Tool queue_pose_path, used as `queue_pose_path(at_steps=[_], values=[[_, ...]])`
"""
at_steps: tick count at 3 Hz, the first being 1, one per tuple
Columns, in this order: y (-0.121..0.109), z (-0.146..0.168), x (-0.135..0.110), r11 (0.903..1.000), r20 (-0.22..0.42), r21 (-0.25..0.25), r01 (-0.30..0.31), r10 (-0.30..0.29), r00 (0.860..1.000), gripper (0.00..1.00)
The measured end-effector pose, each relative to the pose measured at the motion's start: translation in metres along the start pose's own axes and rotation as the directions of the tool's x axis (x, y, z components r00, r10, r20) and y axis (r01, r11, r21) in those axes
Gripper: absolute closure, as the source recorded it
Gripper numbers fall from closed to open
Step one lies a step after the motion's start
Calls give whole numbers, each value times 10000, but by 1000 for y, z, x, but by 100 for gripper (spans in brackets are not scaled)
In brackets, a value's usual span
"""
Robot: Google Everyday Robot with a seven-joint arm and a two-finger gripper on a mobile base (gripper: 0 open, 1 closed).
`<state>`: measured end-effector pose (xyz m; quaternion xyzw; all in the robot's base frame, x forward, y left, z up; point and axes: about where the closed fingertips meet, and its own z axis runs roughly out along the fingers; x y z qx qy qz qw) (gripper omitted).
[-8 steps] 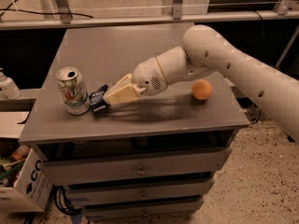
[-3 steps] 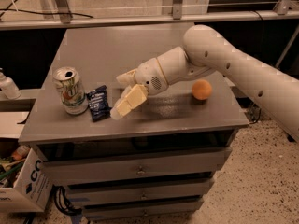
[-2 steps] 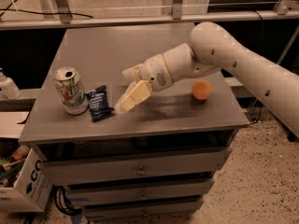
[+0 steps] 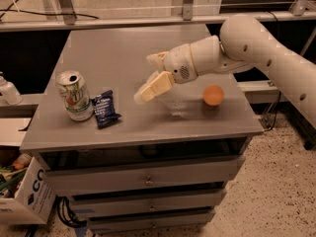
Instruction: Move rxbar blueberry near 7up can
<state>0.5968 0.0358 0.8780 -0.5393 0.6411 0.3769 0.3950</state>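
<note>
The small, flat, dark-blue rxbar blueberry [image 4: 105,109], a crimped wrapper with pale lettering, is lying on the grey cabinet-top surface [image 4: 113,43] near its front-left edge. It is sitting just beside the right side of the dented white-and-green 7up can [image 4: 74,96], which is standing upright with its silver top open; whether the two are touching cannot be told.

The cream-coloured two-finger end effector [image 4: 144,78] is hanging above the middle of the surface, to the right of the wrapper and clearly apart from it, and is pointing leftward. Its fingers [image 4: 154,87] are spread wide and are gripping nothing, with the lower one angling down to the left. The thick white arm [image 4: 256,43] is reaching in from the right.

A round orange ball [image 4: 213,95] is resting on the surface further right, below the wrist. A white bottle [image 4: 7,90] is standing off the surface at the far left.
</note>
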Motion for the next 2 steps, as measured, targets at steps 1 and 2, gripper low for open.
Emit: queue_pose_path(at_steps=[1, 2], values=[[-32, -21, -7, 9921, 588, 1216, 299, -373, 9976, 0], [-38, -22, -9, 9888, 674, 1455, 325, -427, 9968, 0]])
